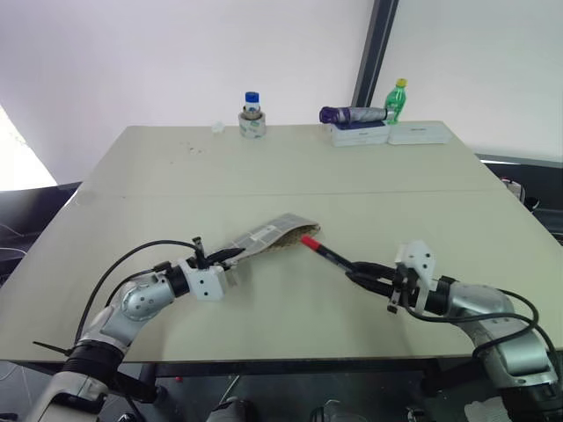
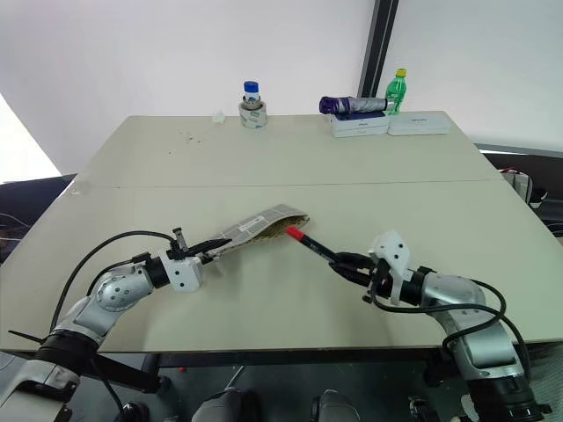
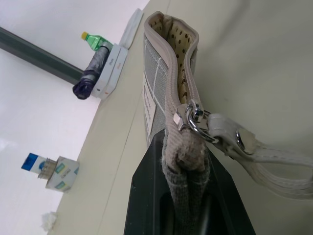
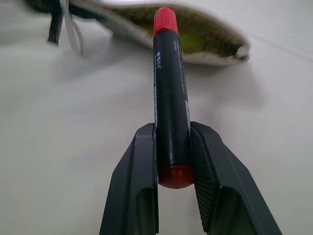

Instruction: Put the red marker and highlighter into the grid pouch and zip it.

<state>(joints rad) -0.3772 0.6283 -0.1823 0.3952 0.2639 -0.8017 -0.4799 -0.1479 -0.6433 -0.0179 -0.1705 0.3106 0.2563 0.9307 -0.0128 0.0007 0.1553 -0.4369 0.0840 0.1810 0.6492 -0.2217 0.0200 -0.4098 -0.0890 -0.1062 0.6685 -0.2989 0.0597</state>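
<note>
While the grid pouch [image 1: 268,236] sits open a little left of centre in the left eye view, you are only partway through the job. In the right wrist view a yellow shape shows inside the pouch mouth, which may be the highlighter [image 4: 195,41], though you cannot be sure from that blur. The red marker [image 1: 324,251] is not yet in, and the zipper is still undone, so insertion and zipping remain.

Your left gripper [image 1: 222,260] is clamped tight on the near end of the pouch, by the zipper pull, holding it lifted with the open mouth pointing toward the right of the frame. Your right gripper [image 1: 362,272], at lower right of the head view, has its fingers [image 4: 142,181] closed on the tail end of the marker, with the dark barrel running forward between them.

The marker's red cap points at the pouch opening and sits just beside its lip, roughly in line with the mouth. From here it looks like a short push along the barrel would carry it inside.
</note>
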